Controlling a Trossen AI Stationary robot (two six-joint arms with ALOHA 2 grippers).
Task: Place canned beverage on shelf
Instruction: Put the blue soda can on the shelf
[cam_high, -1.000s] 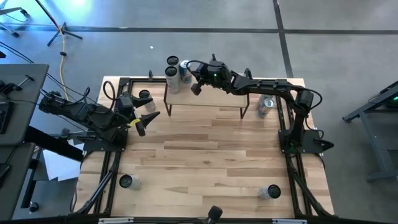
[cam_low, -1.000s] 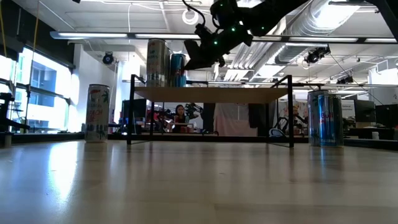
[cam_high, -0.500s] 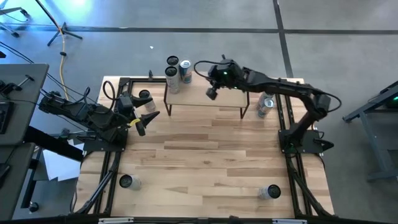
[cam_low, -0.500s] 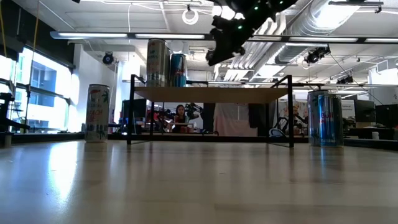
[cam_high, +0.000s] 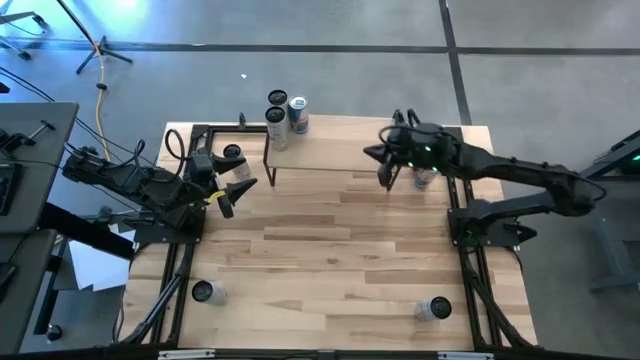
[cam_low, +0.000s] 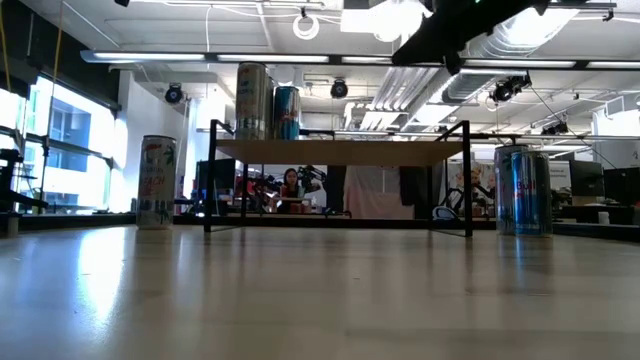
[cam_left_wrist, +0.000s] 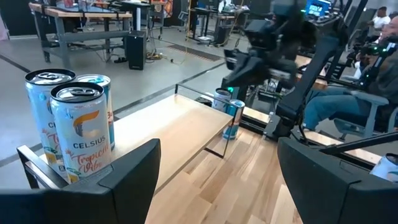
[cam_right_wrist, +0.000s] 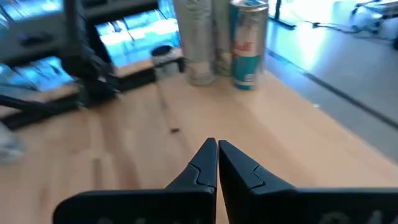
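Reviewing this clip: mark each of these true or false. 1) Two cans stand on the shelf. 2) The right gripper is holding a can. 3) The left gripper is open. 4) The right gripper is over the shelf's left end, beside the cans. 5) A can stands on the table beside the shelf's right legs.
1) False: two silver cans and a blue can stand on the shelf.
2) False: the right gripper is shut on nothing.
3) True: the left gripper is open and empty.
4) False: it is over the shelf's right end, far from the cans.
5) True: a blue and silver can stands there.
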